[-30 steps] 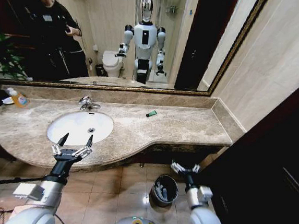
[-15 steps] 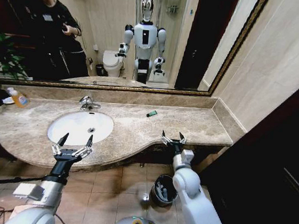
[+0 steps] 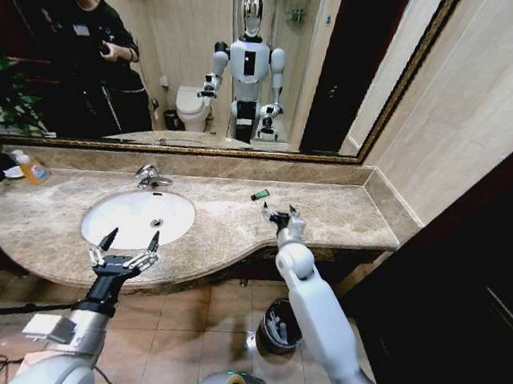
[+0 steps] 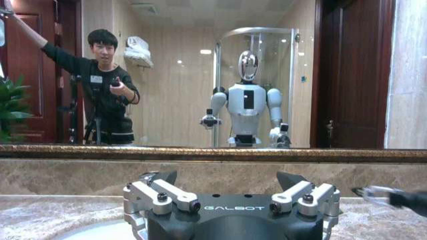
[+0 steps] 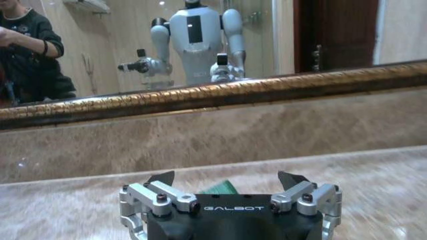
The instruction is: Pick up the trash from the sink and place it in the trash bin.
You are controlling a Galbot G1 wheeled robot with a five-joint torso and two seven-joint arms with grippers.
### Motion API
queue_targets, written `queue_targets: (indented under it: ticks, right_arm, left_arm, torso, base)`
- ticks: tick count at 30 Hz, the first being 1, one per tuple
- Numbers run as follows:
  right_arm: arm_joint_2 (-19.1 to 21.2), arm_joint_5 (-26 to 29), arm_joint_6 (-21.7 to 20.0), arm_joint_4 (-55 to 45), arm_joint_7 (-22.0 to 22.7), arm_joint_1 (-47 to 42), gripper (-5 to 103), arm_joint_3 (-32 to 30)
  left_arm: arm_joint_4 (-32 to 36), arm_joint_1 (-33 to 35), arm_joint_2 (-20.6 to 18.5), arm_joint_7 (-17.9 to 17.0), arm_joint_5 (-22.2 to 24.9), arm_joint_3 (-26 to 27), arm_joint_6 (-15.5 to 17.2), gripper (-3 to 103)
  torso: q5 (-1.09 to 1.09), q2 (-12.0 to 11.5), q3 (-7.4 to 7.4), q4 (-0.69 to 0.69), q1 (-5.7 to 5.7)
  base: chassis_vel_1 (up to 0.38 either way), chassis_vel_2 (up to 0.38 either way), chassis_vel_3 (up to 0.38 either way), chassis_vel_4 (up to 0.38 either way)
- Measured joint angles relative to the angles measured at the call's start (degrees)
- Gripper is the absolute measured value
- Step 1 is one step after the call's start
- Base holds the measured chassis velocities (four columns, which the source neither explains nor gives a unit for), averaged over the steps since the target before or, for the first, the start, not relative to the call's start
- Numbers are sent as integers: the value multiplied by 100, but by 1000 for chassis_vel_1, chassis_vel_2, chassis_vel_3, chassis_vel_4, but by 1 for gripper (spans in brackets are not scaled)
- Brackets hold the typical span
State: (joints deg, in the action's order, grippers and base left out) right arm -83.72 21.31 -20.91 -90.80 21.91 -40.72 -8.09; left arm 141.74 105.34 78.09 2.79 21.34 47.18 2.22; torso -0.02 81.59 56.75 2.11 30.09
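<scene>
Grey-fingered right gripper [image 3: 279,212], jaws spread and empty, is raised over the beige marble table [image 3: 327,212] on an outstretched arm, just short of the dark green block [image 3: 260,195], which lies on the table near the back wall, to the right of the sink [image 3: 137,218]; in the right wrist view the block [image 5: 220,188] shows between the spread fingers [image 5: 160,180], just beyond the gripper [image 5: 227,181]. Left gripper [image 3: 126,242], jaws likewise apart and holding nothing, hovers at the near rim of the white sink, with the chrome faucet [image 3: 150,177] beyond; in the left wrist view this gripper [image 4: 227,181] faces the mirror. Bin [image 3: 282,325] stands on the tiled floor below the table edge, small white items inside it. Orange bottle [image 3: 32,170] sits at the far left of the table.
</scene>
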Motion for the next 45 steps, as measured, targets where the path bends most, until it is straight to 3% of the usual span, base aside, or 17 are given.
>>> queue_targets:
  ticks: [17, 34, 45]
  right_arm:
    - [-835, -433, 195, 2194, 188, 1117, 100, -111]
    - [-850, -533, 300, 2989, 102, 1554, 100, -100]
    - [-843, -1217, 534, 3927, 27, 2037, 100, -357]
  left_arm:
    - [0, 0, 0, 0, 0, 0, 0, 100]
    - [0, 0, 0, 0, 0, 0, 0, 100]
    - [0, 0, 0, 0, 0, 0, 0, 100]
  torso:
    - [2, 1, 0, 0, -1]
    - [2, 1, -1, 0, -1]
    - [2, 1, -1, -1, -1]
  base:
    - [0, 0, 0, 0]
    - [0, 0, 0, 0]
    - [0, 0, 0, 0]
